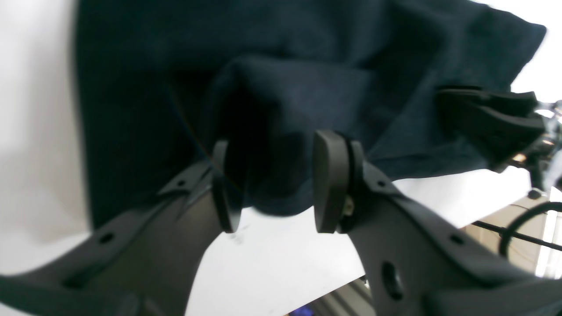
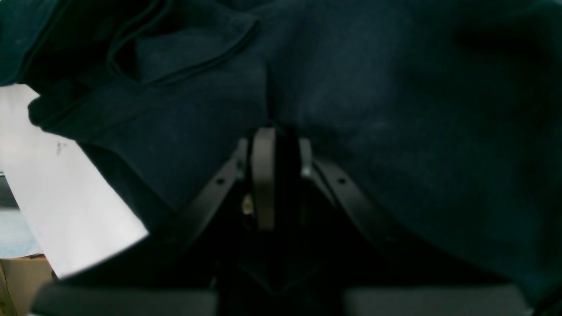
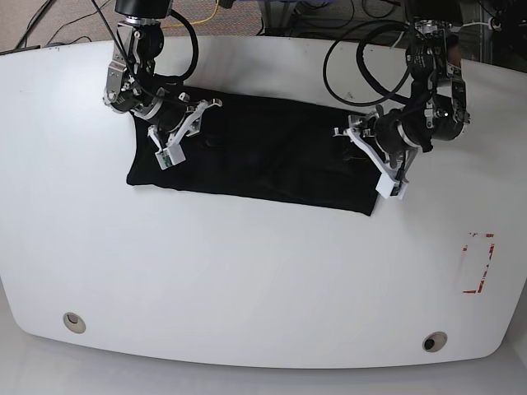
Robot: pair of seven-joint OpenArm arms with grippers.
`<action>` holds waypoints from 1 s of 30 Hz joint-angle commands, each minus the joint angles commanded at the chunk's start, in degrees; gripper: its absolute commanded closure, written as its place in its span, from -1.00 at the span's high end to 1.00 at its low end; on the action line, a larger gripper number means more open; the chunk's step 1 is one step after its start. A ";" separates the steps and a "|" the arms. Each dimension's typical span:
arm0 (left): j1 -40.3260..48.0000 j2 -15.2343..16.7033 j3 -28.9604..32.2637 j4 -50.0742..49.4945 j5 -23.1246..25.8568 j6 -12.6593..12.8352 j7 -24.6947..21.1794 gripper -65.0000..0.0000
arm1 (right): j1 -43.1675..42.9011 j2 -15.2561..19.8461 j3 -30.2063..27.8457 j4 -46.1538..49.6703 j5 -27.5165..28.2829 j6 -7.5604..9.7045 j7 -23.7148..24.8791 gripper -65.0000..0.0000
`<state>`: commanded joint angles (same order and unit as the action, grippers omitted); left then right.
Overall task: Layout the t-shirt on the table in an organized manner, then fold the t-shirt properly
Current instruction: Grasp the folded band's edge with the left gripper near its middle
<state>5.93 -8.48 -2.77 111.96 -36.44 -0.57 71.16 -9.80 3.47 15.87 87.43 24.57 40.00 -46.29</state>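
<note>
Nearest the base camera, two round grommet holes, one at the left (image 3: 74, 322) and one at the right (image 3: 434, 341), sit in the front edge of the white table (image 3: 247, 280), and a red tape mark (image 3: 478, 263) lies on its right side. Beyond them the black t-shirt (image 3: 263, 160) lies across the middle of the table as a long band, spread mostly flat with a few soft ridges.

The left gripper (image 3: 362, 146) sits at the right end of that band. In its wrist view the left gripper (image 1: 276, 180) has its pads (image 1: 329, 180) parted with a clear gap, and a raised fold of the t-shirt (image 1: 285, 96) bulges between them (the pads stand apart from each other, so the cloth is not pinched). The other gripper shows dimly at the far right of that view.

The right gripper (image 3: 183, 132) is at the band's left end, over the cloth. In its wrist view the right gripper (image 2: 276, 145) has its fingers (image 2: 263, 175) drawn close together and pushed into the t-shirt (image 2: 373, 109), with dark cloth at the tips; whether cloth is truly clamped I cannot tell. A hemmed edge curls at the upper left there
</note>
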 joint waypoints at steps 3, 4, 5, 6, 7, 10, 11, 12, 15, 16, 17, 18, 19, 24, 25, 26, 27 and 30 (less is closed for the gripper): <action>0.00 0.00 0.00 -0.18 0.00 0.00 0.00 -0.29 | -0.09 0.00 0.00 0.00 0.09 0.00 0.00 -0.80; 0.00 0.00 0.00 -0.62 0.00 0.00 0.00 -0.29 | -0.09 0.00 0.00 0.00 0.09 0.00 0.00 -0.80; 0.00 0.00 0.00 -1.14 0.00 0.00 0.00 -0.29 | -0.09 0.00 0.00 0.00 0.09 0.00 0.00 -0.80; 0.00 0.00 0.00 -1.76 0.00 0.00 0.00 -0.29 | -0.09 0.00 0.00 0.00 0.09 0.00 0.00 -0.80; 0.00 0.00 0.00 -2.64 0.00 0.00 0.00 -0.29 | -0.09 0.00 0.00 0.00 0.09 0.00 0.00 -0.80; -0.09 0.00 0.00 -5.54 -0.09 0.00 0.00 -0.29 | -0.09 0.00 0.00 0.00 0.09 0.00 0.00 -0.80; -0.35 0.00 0.09 -5.98 -0.18 -0.09 0.00 -0.29 | -0.09 0.00 0.00 0.00 0.09 0.00 0.00 -0.80; -0.88 0.00 0.09 -6.51 -0.18 -0.09 0.00 -0.29 | -0.09 0.00 0.00 0.00 0.09 0.00 0.00 -0.80; -1.23 0.00 0.09 -6.86 -0.26 -0.18 0.00 -0.29 | -0.09 0.00 0.00 0.00 0.09 0.00 0.00 -0.80; -1.23 0.00 0.09 -6.86 -0.26 -0.26 0.00 -0.29 | -0.09 0.00 0.00 0.00 0.09 0.00 0.00 -0.80; -1.23 0.00 0.09 -6.68 -0.35 -0.26 0.00 -0.29 | -0.09 0.00 0.00 0.00 0.09 0.00 0.00 -0.80; -1.23 0.00 0.09 -6.59 -0.35 -0.26 0.00 -0.29 | -0.09 0.00 0.00 0.00 0.09 0.00 0.00 -0.80; -1.32 0.00 0.09 -6.59 -0.35 -0.26 0.00 -0.29 | -0.09 0.00 0.00 0.00 0.09 0.00 0.00 -0.80; -1.32 0.62 0.09 -6.59 -0.44 -0.35 0.09 -0.43 | -0.09 0.00 0.00 0.00 0.09 0.00 0.00 -0.80; -1.32 0.97 0.00 -6.59 -0.44 -0.35 0.09 -0.49 | -0.09 0.00 0.00 0.00 0.09 0.00 0.00 -0.80; -1.32 1.23 -0.09 -6.59 -0.44 -0.35 0.18 -0.58 | -0.09 0.00 0.00 0.00 0.09 0.00 0.00 -0.80; -1.32 1.58 -0.09 -6.59 -0.44 -0.35 0.35 -0.74 | -0.09 0.00 0.00 0.00 0.09 0.00 0.00 -0.80; -1.32 1.93 0.00 -6.95 -1.41 -1.23 0.35 -0.96 | -0.09 0.00 0.00 0.00 0.09 0.00 0.00 -0.80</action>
<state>4.62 -6.55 -2.77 105.01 -37.85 -1.80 71.52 -9.89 3.47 15.87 87.43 24.66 40.00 -46.29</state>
